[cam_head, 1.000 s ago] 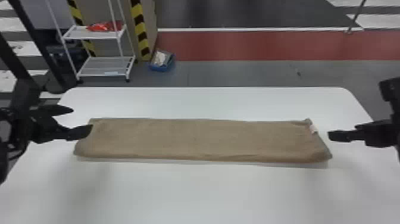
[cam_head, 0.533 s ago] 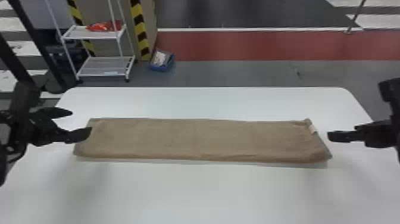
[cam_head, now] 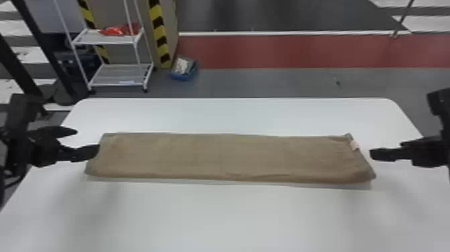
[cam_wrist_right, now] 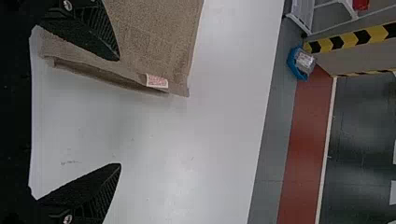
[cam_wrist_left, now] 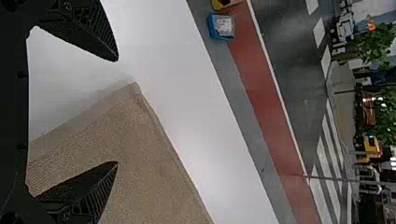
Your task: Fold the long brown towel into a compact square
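Lying flat and long across the white table [cam_head: 234,217], towel [cam_head: 217,157] is being borne near table's mid. Long sides are being kept approx. parallel to table's far edge; both short ends are being seen slanted, near side a bit longer than far. No compact square is being formed yet. Layers are being shown at R end, w/ pale tag [cam_head: 354,145] being carried there nr far corner. Thin shadow is being cast along near side.

L gripper [cam_head: 87,140] is being held at towel's L end, jaws spread wide, nothing being gripped. In L wrist view, one finger [cam_wrist_left: 86,186] is being seen over cloth, the other over bare table, w/ towel corner between & beyond; contact can't be told.

R gripper [cam_head: 376,154] is being held just off towel's R end, jaws also wide apart, nothing being gripped. In R wrist view, one finger [cam_wrist_right: 88,35] is being seen across part of cloth, the other over table.

Bkgd: white shelf [cam_head: 120,75] is being seen past table, far L, red item [cam_head: 119,30] being held on upper tier. Blue bin [cam_head: 182,76] is being kept on floor by striped post [cam_head: 160,37].
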Robot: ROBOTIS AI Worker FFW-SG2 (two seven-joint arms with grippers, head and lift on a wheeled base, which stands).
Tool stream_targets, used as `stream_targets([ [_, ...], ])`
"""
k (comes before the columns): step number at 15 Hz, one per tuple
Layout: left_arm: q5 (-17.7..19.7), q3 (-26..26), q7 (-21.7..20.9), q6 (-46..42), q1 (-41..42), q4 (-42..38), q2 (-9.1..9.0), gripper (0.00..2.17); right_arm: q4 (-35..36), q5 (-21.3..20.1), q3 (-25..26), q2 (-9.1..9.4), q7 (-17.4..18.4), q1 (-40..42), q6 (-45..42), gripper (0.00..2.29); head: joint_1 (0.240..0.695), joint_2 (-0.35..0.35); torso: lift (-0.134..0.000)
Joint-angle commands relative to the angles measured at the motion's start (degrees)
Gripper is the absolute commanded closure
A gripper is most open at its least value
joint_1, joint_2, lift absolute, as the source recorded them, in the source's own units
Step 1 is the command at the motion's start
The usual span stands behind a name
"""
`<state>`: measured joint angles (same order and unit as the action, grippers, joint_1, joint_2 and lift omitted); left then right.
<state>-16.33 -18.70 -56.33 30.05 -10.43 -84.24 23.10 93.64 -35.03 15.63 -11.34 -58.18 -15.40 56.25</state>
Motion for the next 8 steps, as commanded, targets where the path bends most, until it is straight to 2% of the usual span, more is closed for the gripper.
stream_targets([
  [1, 1.92, -0.99, 0.25, 12.28, 0.06, -2.59, -0.60, 0.15, -0.22, -0.04, -0.25, 0.00, 0.00, -0.07, -0.04, 0.07, 0.695, 0.043, -0.125],
  [3, 2.09, -1.16, 0.87, 20.01, -0.03, -4.88, -1.83, 0.18, -0.39, -0.04, -0.25, 0.00, 0.00, -0.07, -0.04, 0.07, 0.695, 0.052, -0.125],
  [8, 2.18, -0.19, 2.63, 28.98, -1.43, -4.97, -4.29, 0.20, -0.39, -0.21, -0.34, 0.00, 0.00, 0.20, -0.04, 0.07, 0.695, 0.045, -0.125],
])
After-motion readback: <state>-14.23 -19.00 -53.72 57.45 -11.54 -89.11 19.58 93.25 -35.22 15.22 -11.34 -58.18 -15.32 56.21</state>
